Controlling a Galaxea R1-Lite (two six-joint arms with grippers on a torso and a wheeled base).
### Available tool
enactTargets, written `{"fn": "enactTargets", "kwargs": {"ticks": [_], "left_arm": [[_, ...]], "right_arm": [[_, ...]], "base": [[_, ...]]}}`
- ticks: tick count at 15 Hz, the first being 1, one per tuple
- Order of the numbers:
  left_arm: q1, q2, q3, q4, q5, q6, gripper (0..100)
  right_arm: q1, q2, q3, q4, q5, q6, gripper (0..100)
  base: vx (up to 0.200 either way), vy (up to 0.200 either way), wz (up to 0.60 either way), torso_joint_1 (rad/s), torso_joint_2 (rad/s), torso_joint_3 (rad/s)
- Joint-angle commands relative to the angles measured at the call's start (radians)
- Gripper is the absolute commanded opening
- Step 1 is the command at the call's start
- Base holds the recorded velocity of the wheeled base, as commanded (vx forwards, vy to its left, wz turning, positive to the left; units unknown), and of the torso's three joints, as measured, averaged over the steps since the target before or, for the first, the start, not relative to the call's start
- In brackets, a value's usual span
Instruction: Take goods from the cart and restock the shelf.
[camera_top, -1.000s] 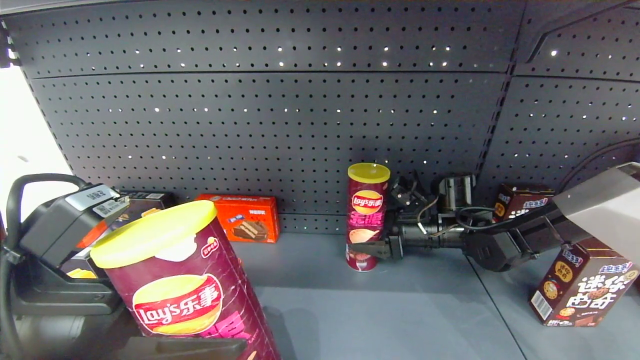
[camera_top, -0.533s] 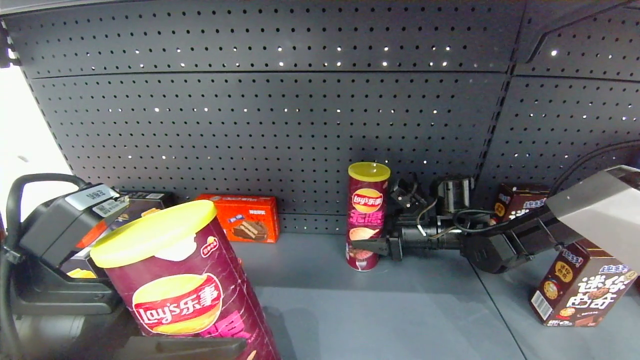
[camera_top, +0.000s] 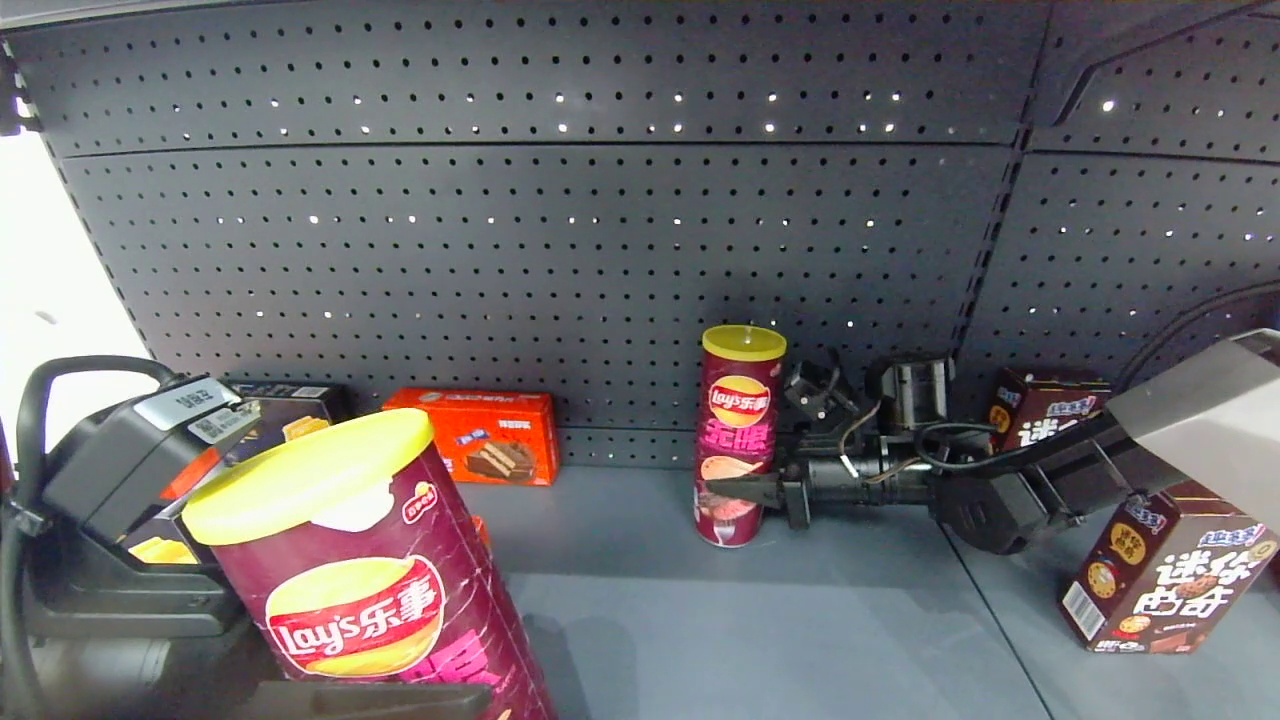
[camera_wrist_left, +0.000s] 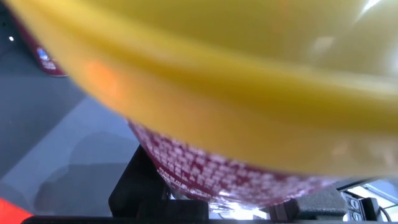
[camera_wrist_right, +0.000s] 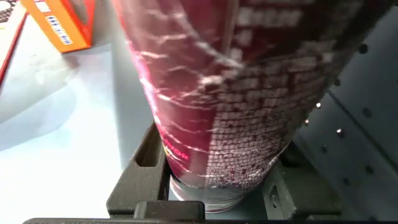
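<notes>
On the grey shelf (camera_top: 800, 620), near the pegboard back wall, a maroon chips can with a yellow lid (camera_top: 741, 420) stands upright. My right gripper (camera_top: 745, 495) comes in from the right and is shut on the can's lower part. In the right wrist view the can (camera_wrist_right: 211, 106) sits between the gripper (camera_wrist_right: 211, 193) fingers. A second, identical chips can (camera_top: 360, 570) is in the near left foreground, held tilted in my left gripper (camera_top: 400, 690). Its yellow lid (camera_wrist_left: 205, 81) and maroon body are close up in the left wrist view, above the gripper (camera_wrist_left: 211, 199).
An orange box (camera_top: 490, 435) lies against the back wall at left, with a dark box (camera_top: 285, 405) farther left. A brown cookie box (camera_top: 1160, 580) stands at front right, another (camera_top: 1045, 405) at the back right. Open shelf surface lies in front of the standing can.
The standing can and my right gripper have shifted slightly right and toward the front. The can in my left gripper has dropped a little.
</notes>
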Motion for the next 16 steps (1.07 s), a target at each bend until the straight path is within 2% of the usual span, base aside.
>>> {"fn": "enactTargets", "kwargs": {"ticks": [1, 10, 16], "left_arm": [[-0.001, -0.002, 0.006, 0.0, 0.0, 0.0, 0], [0.001, -0.005, 0.007, 0.0, 0.001, 0.0, 0], [0.001, -0.009, 0.015, 0.0, 0.003, -0.002, 0]], "right_arm": [[0.002, -0.05, 0.039, -0.002, 0.001, -0.001, 0], [0.061, -0.27, 0.308, -0.019, -0.036, 0.0, 0], [0.084, -0.306, 0.49, -0.175, -0.039, 0.0, 0]], "base": [[0.0, 0.0, 0.0, 0.0, 0.0, 0.0], [0.0, 0.0, 0.0, 0.0, 0.0, 0.0], [0.0, 0.0, 0.0, 0.0, 0.0, 0.0]]}}
